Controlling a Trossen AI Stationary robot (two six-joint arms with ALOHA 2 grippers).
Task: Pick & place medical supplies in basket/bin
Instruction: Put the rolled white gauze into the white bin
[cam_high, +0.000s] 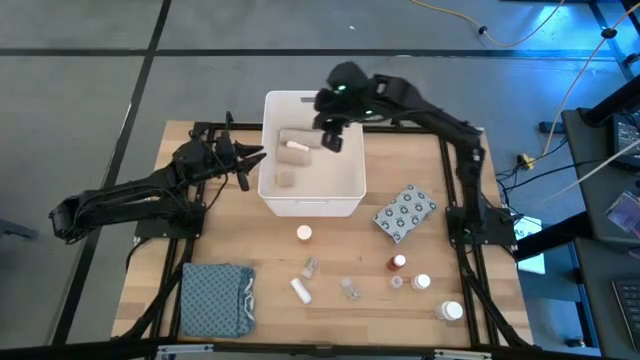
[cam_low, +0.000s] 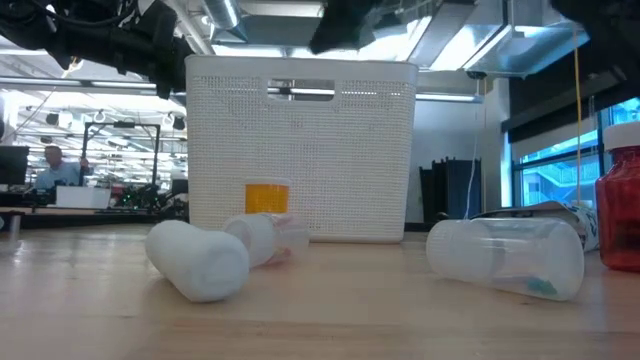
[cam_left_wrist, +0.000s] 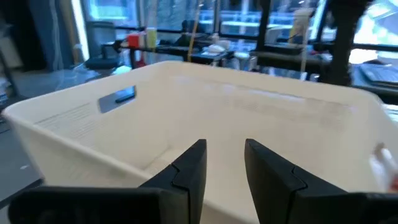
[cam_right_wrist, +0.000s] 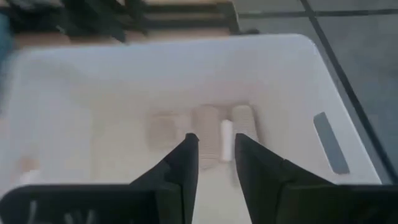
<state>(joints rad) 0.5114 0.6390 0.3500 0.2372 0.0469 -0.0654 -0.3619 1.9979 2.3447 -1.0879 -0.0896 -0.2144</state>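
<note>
The task looks partly done. The white bin (cam_high: 312, 155) stands at the table's (cam_high: 240, 235) far middle and already holds a few beige bandage rolls (cam_high: 296, 143) and a small white item.

The right gripper (cam_high: 331, 136) hangs over the bin's far right part, fingers a little apart with nothing between them; it seems to have just let something go. The left gripper (cam_high: 244, 163) waits just beside the bin's left wall, fingers slightly apart and empty.

Left on the table are a white-capped bottle (cam_high: 304, 233), clear vials (cam_high: 310, 267), a white bottle lying down (cam_high: 300, 290), a red bottle with a white cap and the dotted packet (cam_high: 404, 213). The folded cloth (cam_high: 216, 298) lies near the left corner.

The bin is tall-sided, perforated, with a slot handle (cam_low: 300, 91).
</note>
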